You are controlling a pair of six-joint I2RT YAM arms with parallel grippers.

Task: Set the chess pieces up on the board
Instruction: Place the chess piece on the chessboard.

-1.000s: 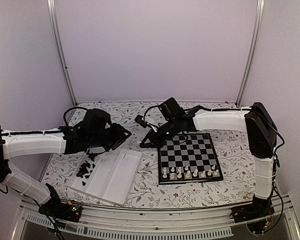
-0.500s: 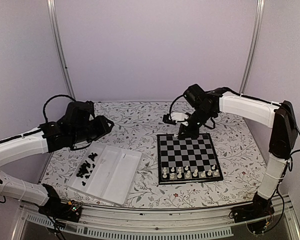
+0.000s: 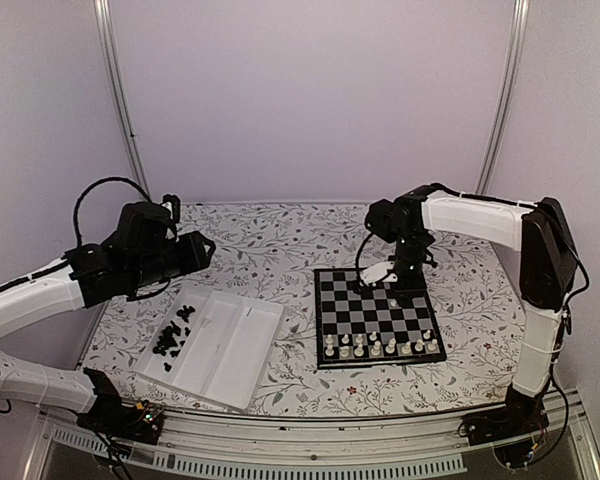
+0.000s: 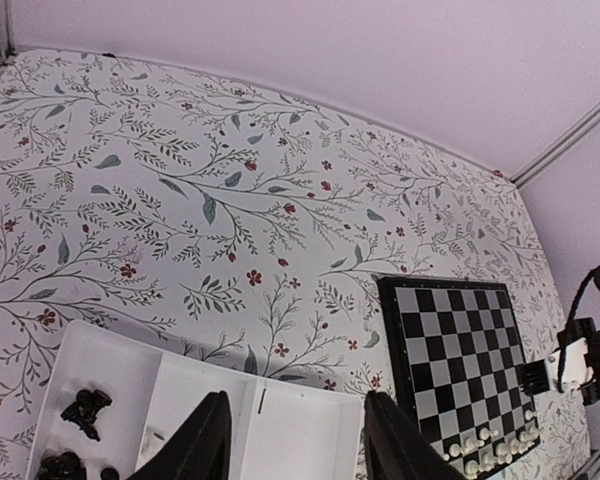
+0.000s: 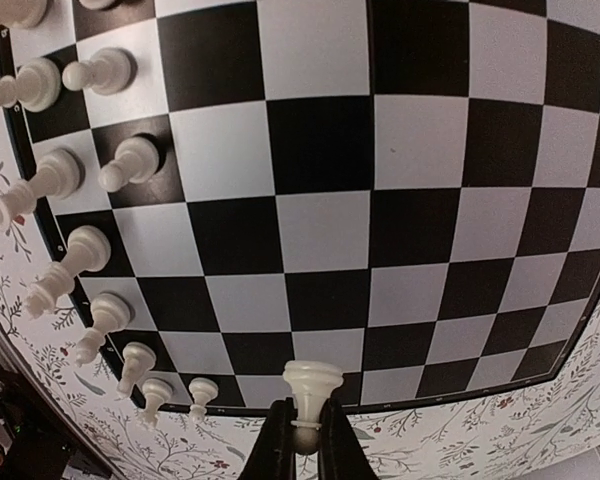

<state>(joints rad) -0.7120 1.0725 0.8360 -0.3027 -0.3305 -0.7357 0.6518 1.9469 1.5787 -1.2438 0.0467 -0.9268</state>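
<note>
Chess piece (image 5: 312, 381) cream-white, flared base, pinched in right claw (image 5: 303, 428).

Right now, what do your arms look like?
Both the left arm and right arm have smooth white shells with chunky black joints. Thin black cables loop off them. Each ends in two black fingers.

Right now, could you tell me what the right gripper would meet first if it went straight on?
Probably an empty square of the board; the white piece in the right gripper would land first.
</note>
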